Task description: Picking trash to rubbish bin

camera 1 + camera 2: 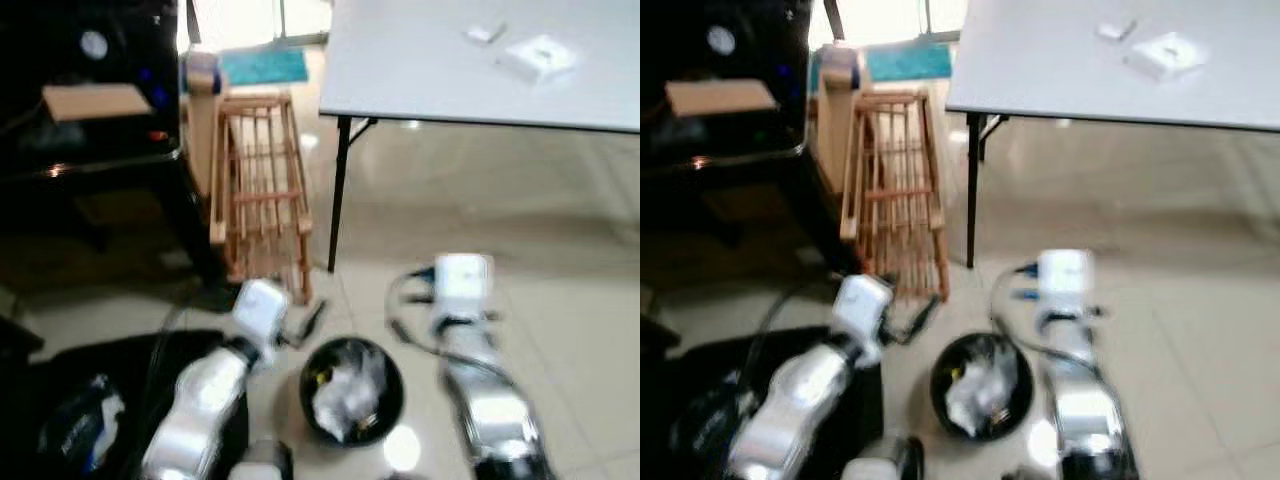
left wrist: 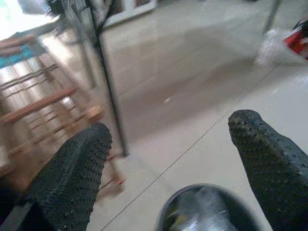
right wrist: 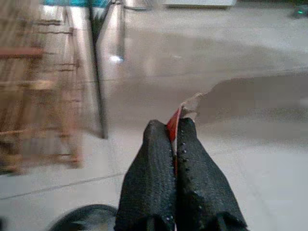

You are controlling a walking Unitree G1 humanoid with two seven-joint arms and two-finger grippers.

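A round black rubbish bin (image 1: 312, 362) stands on the tiled floor between my two arms, with crumpled white trash (image 1: 345, 392) inside it. My left gripper (image 2: 168, 144) is open and empty just beyond the bin's far-left rim. Both black fingers show beside the bin. My right gripper (image 3: 174, 127) is shut on a thin red and white scrap of wrapper (image 3: 179, 111), which sticks out past the fingertips. The right arm (image 1: 470, 340) reaches forward to the right of the bin.
A white folding table (image 1: 440, 70) with small white items (image 1: 540, 55) stands ahead, its black leg (image 1: 337, 195) near the bin. A wooden rack (image 1: 262, 190) leans at left beside dark furniture (image 1: 90, 120). A black bag (image 1: 90, 400) lies at lower left.
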